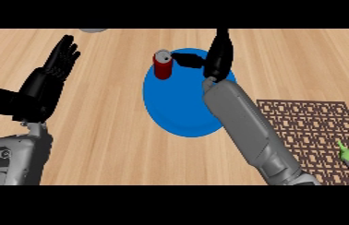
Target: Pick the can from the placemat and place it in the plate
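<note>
Head view: can (162, 68) upright on plate (181, 113), just beside the straight-fingered right robot hand (219, 53).

Red can (163, 67), blue plate (177, 106), brown lattice-patterned placemat (307, 127), light wood counter (102, 109)

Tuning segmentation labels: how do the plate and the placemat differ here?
The plate is blue, round and plain; the placemat is brown, straight-edged and lattice-patterned. The plate bears the upright red can near its upper-left rim; no can shows on the placemat. Both lie flat on the wooden counter.
</note>
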Robot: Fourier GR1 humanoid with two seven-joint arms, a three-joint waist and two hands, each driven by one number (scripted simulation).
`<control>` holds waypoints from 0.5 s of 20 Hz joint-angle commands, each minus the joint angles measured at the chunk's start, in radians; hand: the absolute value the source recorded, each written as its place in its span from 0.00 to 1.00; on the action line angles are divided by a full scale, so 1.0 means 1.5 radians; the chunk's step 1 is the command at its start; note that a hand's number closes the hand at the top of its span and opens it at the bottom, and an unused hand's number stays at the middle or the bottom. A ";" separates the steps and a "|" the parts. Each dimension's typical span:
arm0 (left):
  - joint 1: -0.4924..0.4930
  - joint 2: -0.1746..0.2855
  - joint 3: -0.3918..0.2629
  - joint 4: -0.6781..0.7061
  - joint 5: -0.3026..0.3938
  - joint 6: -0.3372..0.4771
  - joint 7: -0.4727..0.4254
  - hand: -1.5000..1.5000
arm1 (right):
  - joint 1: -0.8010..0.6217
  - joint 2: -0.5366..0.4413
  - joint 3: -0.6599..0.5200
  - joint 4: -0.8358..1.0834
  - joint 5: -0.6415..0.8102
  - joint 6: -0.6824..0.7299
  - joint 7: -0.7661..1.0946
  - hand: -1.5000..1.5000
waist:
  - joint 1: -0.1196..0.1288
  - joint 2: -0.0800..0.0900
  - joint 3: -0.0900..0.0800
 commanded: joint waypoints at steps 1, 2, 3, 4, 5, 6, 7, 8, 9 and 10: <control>-0.033 0.002 0.013 0.019 -0.005 0.013 0.017 0.50 | 0.069 -0.011 -0.027 -0.087 -0.025 -0.016 -0.023 0.00 | -0.023 -0.004 0.000; 0.024 0.012 0.020 -0.018 0.009 -0.010 -0.001 0.50 | 0.076 -0.012 -0.029 -0.107 -0.018 -0.024 -0.017 0.00 | -0.017 -0.005 0.000; 0.055 -0.001 -0.003 -0.062 -0.014 0.010 0.018 0.50 | 0.148 -0.023 -0.003 -0.164 -0.008 -0.021 -0.028 0.00 | -0.022 -0.009 0.000; 0.056 0.003 0.012 -0.059 0.014 -0.011 0.014 0.50 | 0.152 -0.029 -0.032 -0.163 -0.033 -0.014 -0.063 0.00 | -0.016 -0.005 0.000; 0.049 0.001 0.014 -0.026 -0.008 0.006 -0.006 0.50 | 0.197 -0.031 0.002 -0.250 -0.012 -0.016 -0.010 0.00 | -0.032 -0.010 -0.001; 0.053 -0.008 0.010 -0.028 -0.016 0.017 -0.003 0.50 | 0.216 -0.068 -0.016 -0.282 -0.035 0.019 -0.028 0.00 | -0.029 -0.008 0.000; 0.046 0.011 0.023 -0.043 0.005 -0.004 0.004 0.50 | 0.296 -0.076 -0.011 -0.316 -0.056 0.018 -0.081 0.00 | -0.033 -0.009 0.000; 0.048 0.005 0.021 -0.034 -0.002 0.000 -0.007 0.50 | 0.281 -0.089 0.016 -0.378 -0.005 0.030 0.023 0.00 | -0.031 -0.009 -0.001; 0.032 0.021 0.039 -0.033 0.016 -0.016 0.007 0.50 | 0.291 -0.100 0.002 -0.395 -0.017 0.049 0.006 0.00 | -0.024 -0.006 -0.001; 0.037 0.018 0.036 -0.031 0.016 -0.014 0.013 0.50 | 0.356 -0.135 0.000 -0.442 -0.046 0.070 -0.032 0.00 | -0.032 -0.008 0.000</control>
